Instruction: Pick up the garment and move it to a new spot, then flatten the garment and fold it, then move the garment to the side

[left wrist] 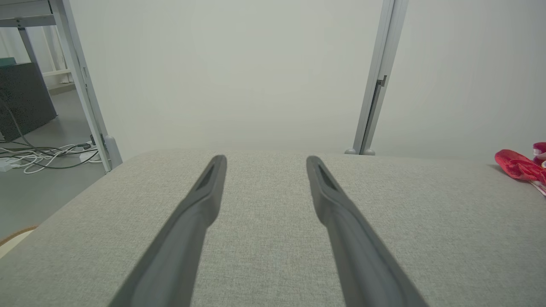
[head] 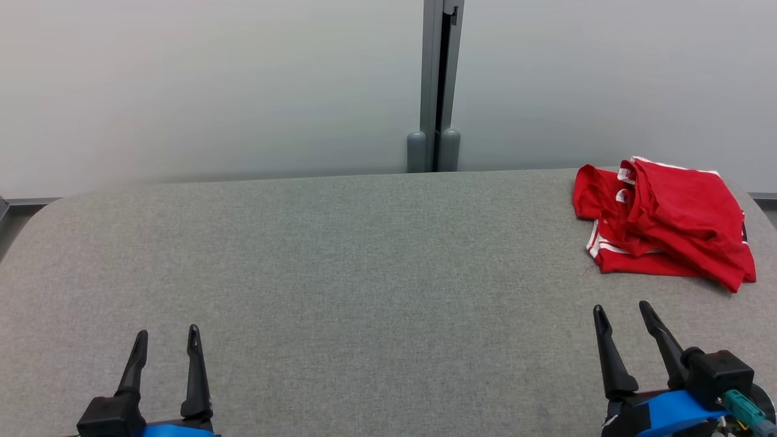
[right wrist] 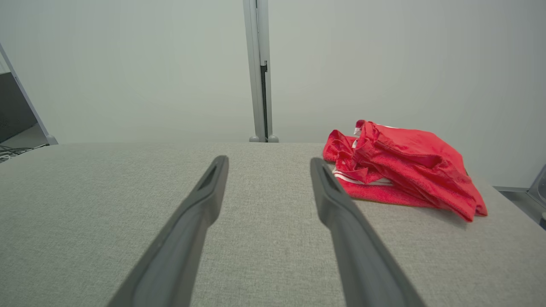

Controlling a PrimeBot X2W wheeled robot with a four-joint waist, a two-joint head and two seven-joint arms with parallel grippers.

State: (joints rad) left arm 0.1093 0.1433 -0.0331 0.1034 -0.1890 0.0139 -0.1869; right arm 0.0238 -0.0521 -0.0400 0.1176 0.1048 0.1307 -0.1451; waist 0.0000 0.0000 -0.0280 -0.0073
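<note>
A crumpled red garment [head: 668, 224] with white stripes lies in a heap at the far right corner of the grey table [head: 340, 273]. It also appears to the right of my right fingers as the red garment [right wrist: 401, 166], and its edge pokes in at the right as the garment [left wrist: 518, 164]. My right gripper [head: 622, 312] stands open near the front right, short of the heap and apart from it, nothing between its fingers. My left gripper [head: 167, 337] stands open at the front left, far from the cloth.
A pale partition wall with a grey vertical post [head: 438, 85] runs behind the table. Off the table's left side there is a floor with cables [left wrist: 42, 153] and a dark cabinet [left wrist: 23, 98]. The table's middle is bare fabric.
</note>
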